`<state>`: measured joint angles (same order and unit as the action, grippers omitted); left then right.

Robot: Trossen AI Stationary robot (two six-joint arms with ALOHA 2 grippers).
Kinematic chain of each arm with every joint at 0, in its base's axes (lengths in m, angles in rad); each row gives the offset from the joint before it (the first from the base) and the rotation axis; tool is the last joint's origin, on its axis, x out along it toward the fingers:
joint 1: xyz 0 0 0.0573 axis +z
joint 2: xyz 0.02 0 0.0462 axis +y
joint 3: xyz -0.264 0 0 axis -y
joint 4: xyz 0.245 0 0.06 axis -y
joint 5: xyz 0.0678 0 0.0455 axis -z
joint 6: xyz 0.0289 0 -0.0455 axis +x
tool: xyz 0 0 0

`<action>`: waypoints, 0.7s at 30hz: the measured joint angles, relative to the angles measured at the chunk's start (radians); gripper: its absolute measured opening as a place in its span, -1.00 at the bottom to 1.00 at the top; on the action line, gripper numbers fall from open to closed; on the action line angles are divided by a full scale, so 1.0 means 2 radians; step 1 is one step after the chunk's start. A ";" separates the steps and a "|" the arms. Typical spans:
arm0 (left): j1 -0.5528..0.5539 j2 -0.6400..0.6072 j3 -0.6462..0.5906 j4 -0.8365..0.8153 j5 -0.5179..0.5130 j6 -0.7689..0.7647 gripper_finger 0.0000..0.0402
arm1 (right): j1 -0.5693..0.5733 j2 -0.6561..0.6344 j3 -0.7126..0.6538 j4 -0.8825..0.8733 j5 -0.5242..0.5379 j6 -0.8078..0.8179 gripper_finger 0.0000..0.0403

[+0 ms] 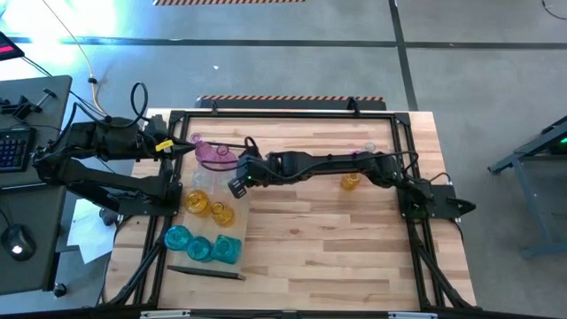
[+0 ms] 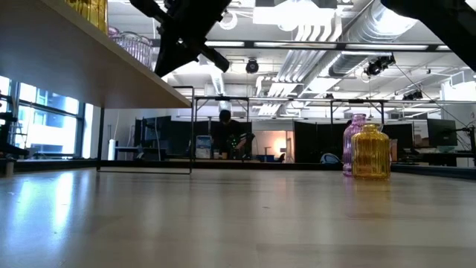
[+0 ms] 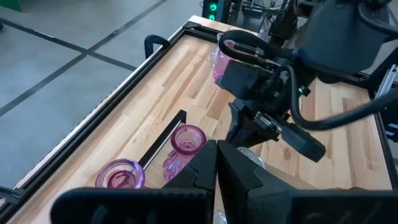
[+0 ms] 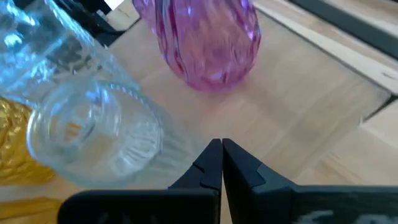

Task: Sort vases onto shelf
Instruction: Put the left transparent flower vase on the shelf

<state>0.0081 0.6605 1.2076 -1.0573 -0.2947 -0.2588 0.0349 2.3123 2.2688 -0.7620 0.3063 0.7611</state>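
Observation:
The shelf (image 1: 232, 229) is a light-wood board at the table's left, and it bears pink vases (image 1: 213, 153), two clear vases (image 1: 200, 178), yellow vases (image 1: 197, 203) and teal vases (image 1: 178, 237). Three more vases stand upright on the table's right half: a yellow one, a pink one and a clear one. My right gripper (image 1: 239, 182) reaches across to the shelf, shut and empty. Its fingertips (image 4: 221, 152) hover beside a clear vase (image 4: 93, 134) and near a pink vase (image 4: 205, 43). My left gripper (image 3: 216, 163) waits shut at the table's left edge.
The dark metal frame (image 1: 283, 113) runs round the tabletop. A thin dark rod (image 1: 205, 273) lies near the front left. My right arm (image 1: 328, 165) stretches over the table's middle. Bare wood lies in the middle and front right. A person shows in the room beyond (image 2: 227, 138).

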 joint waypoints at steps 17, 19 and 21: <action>0.000 0.000 0.000 0.000 0.000 0.000 -0.98 | -0.004 0.000 0.000 0.038 -0.001 -0.003 -1.00; 0.000 0.000 0.000 0.000 0.000 0.000 -0.98 | -0.004 0.000 0.000 0.038 -0.001 -0.003 -1.00; 0.000 0.000 0.000 0.000 0.000 0.000 -0.98 | -0.004 0.000 0.000 0.039 -0.001 -0.003 -1.00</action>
<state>0.0080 0.6605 1.2076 -1.0573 -0.2947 -0.2584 0.0265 2.3123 2.2688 -0.6838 0.3038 0.7559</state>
